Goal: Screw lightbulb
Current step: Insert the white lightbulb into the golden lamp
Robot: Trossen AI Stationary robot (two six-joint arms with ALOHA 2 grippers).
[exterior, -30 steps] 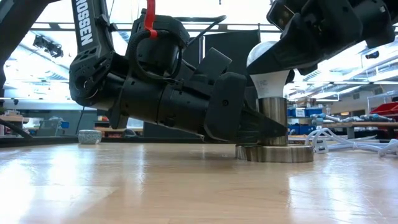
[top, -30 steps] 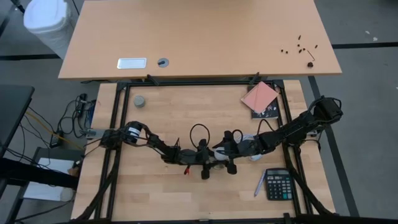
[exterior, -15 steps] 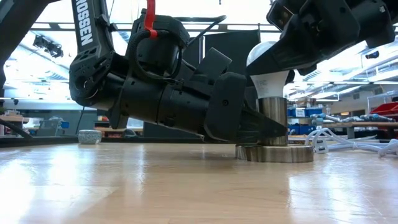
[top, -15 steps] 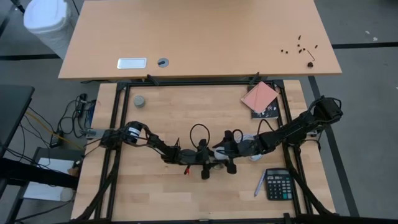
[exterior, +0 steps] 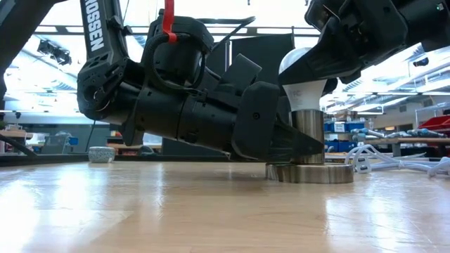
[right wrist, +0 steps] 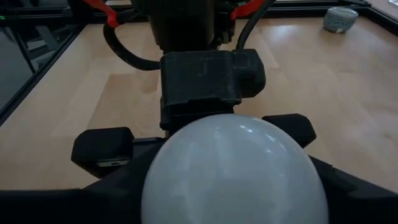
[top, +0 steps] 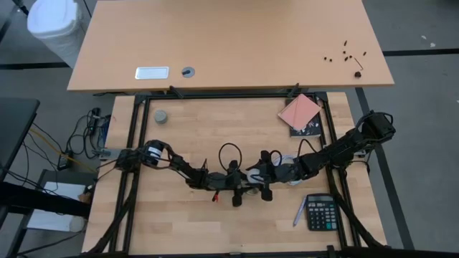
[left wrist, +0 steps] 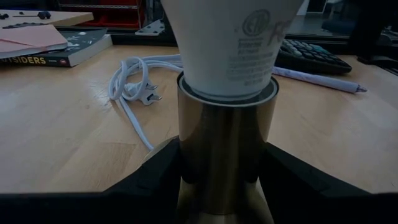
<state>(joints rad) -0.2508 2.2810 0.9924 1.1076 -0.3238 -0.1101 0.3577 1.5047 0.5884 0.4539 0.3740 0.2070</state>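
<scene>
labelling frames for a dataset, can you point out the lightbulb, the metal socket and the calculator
lightbulb [right wrist: 233, 168], right wrist view, on the middle of its rounded white head
metal socket [left wrist: 225, 152], left wrist view, on the front of its brassy cylinder wall
calculator [top: 320, 213], high view, on the middle of its keypad

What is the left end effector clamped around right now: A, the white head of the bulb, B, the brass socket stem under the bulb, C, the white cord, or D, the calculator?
B: in the left wrist view the left end effector has its dark fingers pressed on both sides of the brass socket stem, with the lightbulb seated in its top.
</scene>
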